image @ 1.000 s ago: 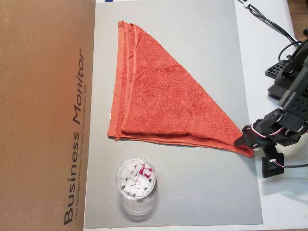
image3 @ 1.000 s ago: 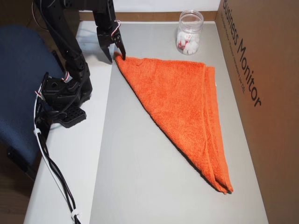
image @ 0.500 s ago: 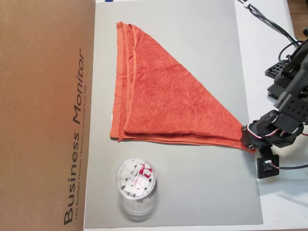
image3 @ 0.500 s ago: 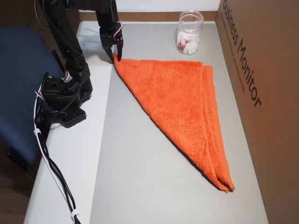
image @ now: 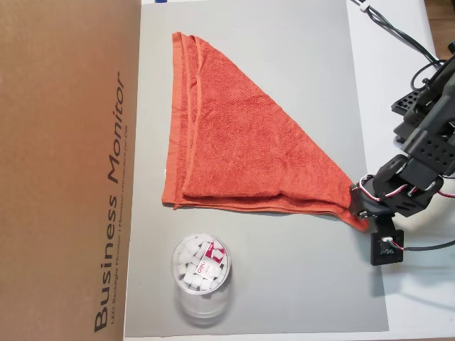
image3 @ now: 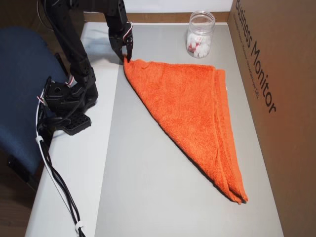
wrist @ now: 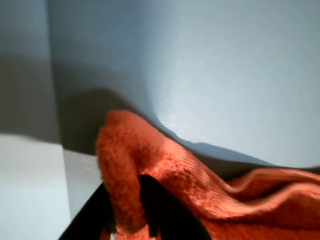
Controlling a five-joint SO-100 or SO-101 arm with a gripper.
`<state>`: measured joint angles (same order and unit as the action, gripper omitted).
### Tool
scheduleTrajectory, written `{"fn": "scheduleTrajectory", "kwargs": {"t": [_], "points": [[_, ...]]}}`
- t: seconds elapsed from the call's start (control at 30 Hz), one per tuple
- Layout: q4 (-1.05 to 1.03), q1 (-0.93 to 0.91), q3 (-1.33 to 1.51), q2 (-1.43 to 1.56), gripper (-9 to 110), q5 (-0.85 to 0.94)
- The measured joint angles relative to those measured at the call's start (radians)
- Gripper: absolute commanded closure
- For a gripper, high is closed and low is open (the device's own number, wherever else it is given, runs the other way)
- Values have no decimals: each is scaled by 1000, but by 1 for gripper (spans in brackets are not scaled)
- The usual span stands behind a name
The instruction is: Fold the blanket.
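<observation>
One corner pinched, towel folded into a triangle!
Gripper (wrist: 131, 220) clamps the orange blanket (image: 242, 142) corner at the grey mat's (image: 298, 284) four o'clock edge; wrist view hides the fingertips, blurred.

Two top-down cameras and one wrist camera, all on the same grey mat.

In one overhead view I look straight down from fairly high, with the arm (image: 419, 156) entering at 3 o'clock and the cardboard box (image: 67, 170) filling the 9 o'clock side. My other overhead view looks down at a slight tilt from the opposite end, so the arm (image3: 74, 74) sits at 10 o'clock and the box (image3: 279, 98) at 3 o'clock. Both share the mat (image: 298, 284), the towel (image: 242, 142) and the jar (image: 201, 273). My wrist view sits very close, looking past the gripper (wrist: 129, 220) at 6 o'clock onto the towel corner and mat.
</observation>
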<state>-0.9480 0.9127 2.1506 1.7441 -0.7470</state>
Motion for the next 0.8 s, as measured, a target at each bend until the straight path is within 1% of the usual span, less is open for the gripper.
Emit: {"fn": "scheduleTrajectory", "kwargs": {"t": [0.3,0.57,0.8], "points": [[-20,-58,0,147,102,-2],[-179,-114,0,330,102,-2],[-342,-110,0,511,102,-98]]}}
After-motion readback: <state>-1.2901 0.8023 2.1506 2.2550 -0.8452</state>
